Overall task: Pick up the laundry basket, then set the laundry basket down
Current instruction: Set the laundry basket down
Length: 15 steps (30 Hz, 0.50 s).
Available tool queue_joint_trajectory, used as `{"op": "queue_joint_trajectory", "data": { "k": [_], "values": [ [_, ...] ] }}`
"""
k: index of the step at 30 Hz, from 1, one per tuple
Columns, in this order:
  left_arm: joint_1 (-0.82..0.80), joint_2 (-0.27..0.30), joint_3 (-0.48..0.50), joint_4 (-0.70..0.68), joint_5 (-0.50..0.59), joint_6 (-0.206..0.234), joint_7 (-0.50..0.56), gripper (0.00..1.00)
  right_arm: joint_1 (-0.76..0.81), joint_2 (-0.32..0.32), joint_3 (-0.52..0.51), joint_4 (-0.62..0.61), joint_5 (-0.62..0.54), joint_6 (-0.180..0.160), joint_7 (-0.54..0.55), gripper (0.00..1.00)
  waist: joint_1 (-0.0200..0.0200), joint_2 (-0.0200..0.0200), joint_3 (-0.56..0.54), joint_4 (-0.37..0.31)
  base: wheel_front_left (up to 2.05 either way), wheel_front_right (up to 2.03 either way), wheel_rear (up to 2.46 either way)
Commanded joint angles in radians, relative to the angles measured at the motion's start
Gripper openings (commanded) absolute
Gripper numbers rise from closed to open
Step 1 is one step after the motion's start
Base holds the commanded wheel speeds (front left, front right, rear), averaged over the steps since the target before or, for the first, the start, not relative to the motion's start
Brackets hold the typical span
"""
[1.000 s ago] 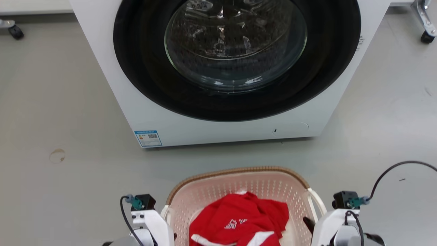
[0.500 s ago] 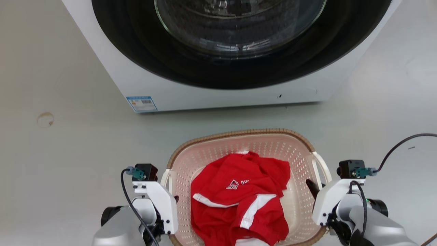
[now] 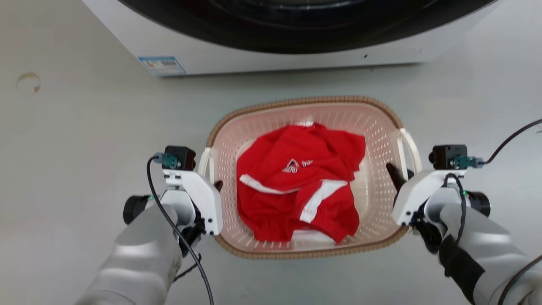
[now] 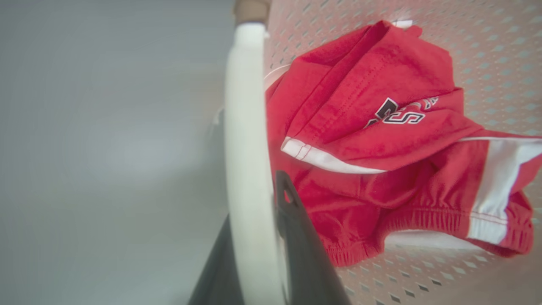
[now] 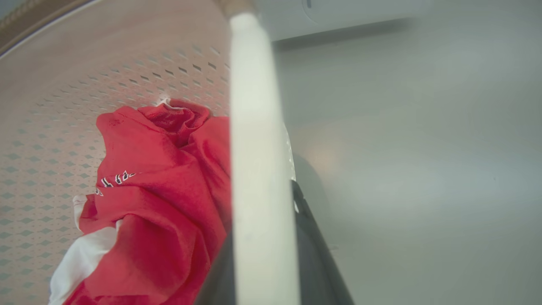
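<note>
Underneath lay grey floor [image 3: 63, 140], white washing machine [image 3: 262, 61] stood behind, laundry basket [image 3: 305, 101] before it, left tool [image 3: 216, 186] and right tool [image 3: 399, 171] clamped on its handles [image 3: 410, 144].

The pale grey floor [image 3: 84, 135] is smooth, with a faint brown ring-shaped stain [image 3: 28, 81] off to the left. A white washing machine [image 3: 237, 63] stands on it at the far side, a blue label [image 3: 162, 65] at its lower left corner. The laundry basket [image 3: 305, 101] sits over the floor just in front of the machine and apart from it; whether its bottom touches the floor cannot be told.
</note>
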Motion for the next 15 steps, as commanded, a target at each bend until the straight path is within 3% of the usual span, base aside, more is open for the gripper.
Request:
{"op": "queue_joint_trajectory", "data": {
  "k": [1, 15],
  "values": [
    [-0.043, 0.123, 0.015, 0.045, 0.021, 0.017, -0.028, 0.0, -0.014, -0.113, -0.013, 0.062, -0.003, -0.013, -0.028, 0.0, 0.0, 0.0, 0.078, 0.008, 0.0, 0.0, 0.0],
    [-0.159, 0.115, 0.001, 0.045, 0.041, 0.013, -0.101, 0.0, -0.131, -0.113, -0.047, 0.065, -0.057, -0.013, -0.057, 0.0, 0.0, 0.0, 0.257, 0.019, 0.0, 0.0, 0.0]
  ]
}}
